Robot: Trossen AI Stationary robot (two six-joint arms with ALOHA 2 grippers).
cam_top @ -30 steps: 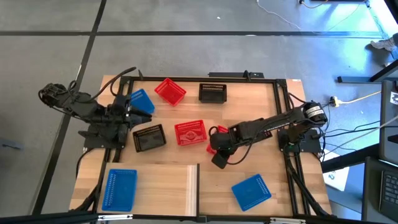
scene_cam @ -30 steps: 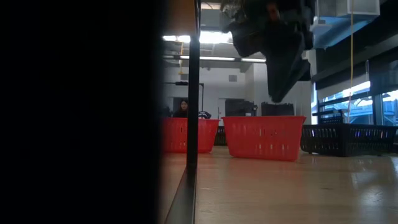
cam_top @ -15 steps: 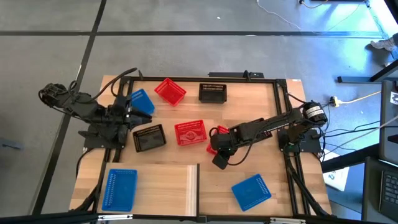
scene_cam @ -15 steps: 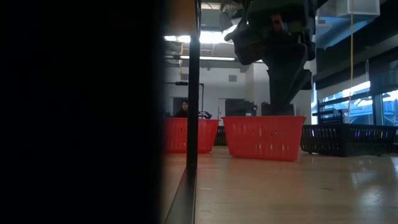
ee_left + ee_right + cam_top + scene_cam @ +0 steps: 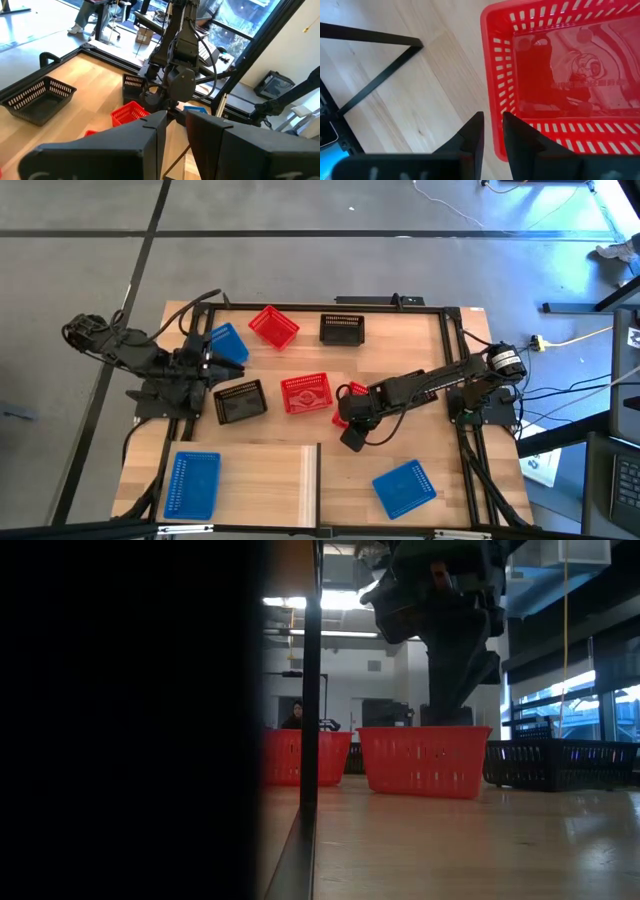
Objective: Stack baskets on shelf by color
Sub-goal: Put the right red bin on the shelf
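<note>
Baskets were still mostly unsorted when the right gripper (image 5: 492, 117) hung low over a red rectangular plastic mesh-walled basket (image 5: 560, 75) near the middle of the plank-patterned wooden tabletop (image 5: 400, 340). Its fingers stood narrowly apart on either side of that basket's near wall, and I judged they were not yet clamped on it. That basket sat upright and empty, with a glossy floor and slotted walls, just beside a second red basket (image 5: 306, 393). The left gripper (image 5: 175, 120) waited at the table's left edge with its fingers a thin slit apart and nothing between them. Close to it lay a blue basket (image 5: 228, 342) and a black basket (image 5: 240, 400). Along the far side sat a third, tilted red basket (image 5: 273, 326) and another black basket (image 5: 342, 328). On the pale light-wood shelf panel (image 5: 270, 480) at the near left edge lay only one blue basket (image 5: 192, 483), while a further blue basket (image 5: 404, 487) rested on the tabletop to its right. No stack showed anywhere, so the task looked barely begun. I could count eight baskets.
</note>
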